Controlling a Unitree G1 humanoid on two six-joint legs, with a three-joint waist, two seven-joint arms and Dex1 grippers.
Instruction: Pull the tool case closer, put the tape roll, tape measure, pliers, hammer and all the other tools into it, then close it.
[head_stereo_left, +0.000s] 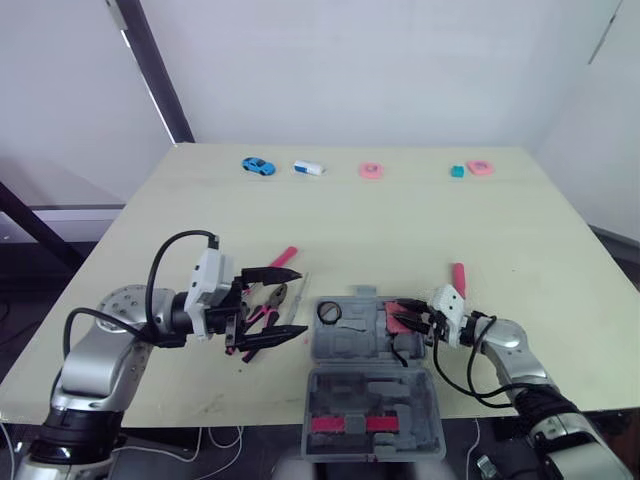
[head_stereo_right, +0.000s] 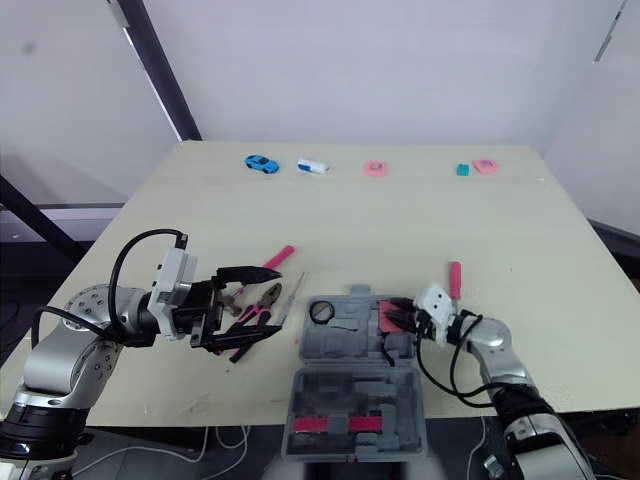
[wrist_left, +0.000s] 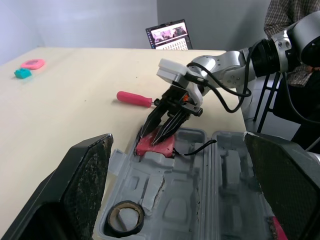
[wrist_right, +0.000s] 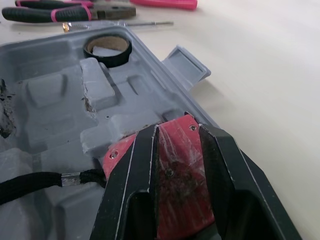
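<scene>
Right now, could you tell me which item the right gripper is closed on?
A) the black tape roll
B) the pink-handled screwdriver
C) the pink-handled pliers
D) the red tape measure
D: the right gripper clamps the red tape measure inside the open tool case, while the tape roll sits in its own recess and the pliers lie on the table.

The open case (head_stereo_left: 352, 348) lay at the near edge of the table (head_stereo_left: 400, 230), with the tape roll (head_stereo_left: 330, 312) at the left of its rear half and the tape measure (wrist_right: 177, 150) at the right. The pliers (head_stereo_right: 265, 297) lay just left of the case, and a handled tool (head_stereo_left: 458, 277) lay behind it to the right.
</scene>
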